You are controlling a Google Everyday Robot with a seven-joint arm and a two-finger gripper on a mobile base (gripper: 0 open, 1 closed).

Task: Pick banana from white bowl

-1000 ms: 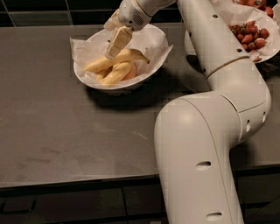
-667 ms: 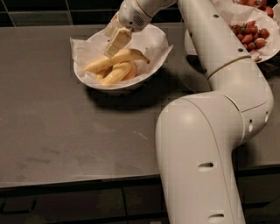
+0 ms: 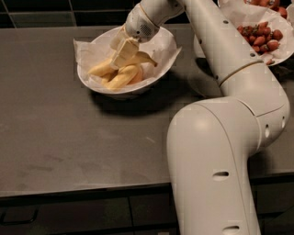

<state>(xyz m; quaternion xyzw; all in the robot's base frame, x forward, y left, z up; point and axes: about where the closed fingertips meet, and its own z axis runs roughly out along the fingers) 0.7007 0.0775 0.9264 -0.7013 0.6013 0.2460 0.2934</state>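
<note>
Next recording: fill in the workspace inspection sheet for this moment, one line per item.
Surface: dark grey counter, with faint smudges.
Job's things: white bowl, paper-lined, at the back left of the counter; the banana lies in it among shorter bananas, its dark tip pointing right.
Clutter: strawberries in a second paper-lined bowl at the back right.
Grippers: the hand is down inside the white bowl, right over the bananas; a grasp cannot be confirmed.
Cables: nothing seen.
Surroundings: dark tiled wall behind, drawer fronts below the counter edge; the robot's arm fills the right foreground.
</note>
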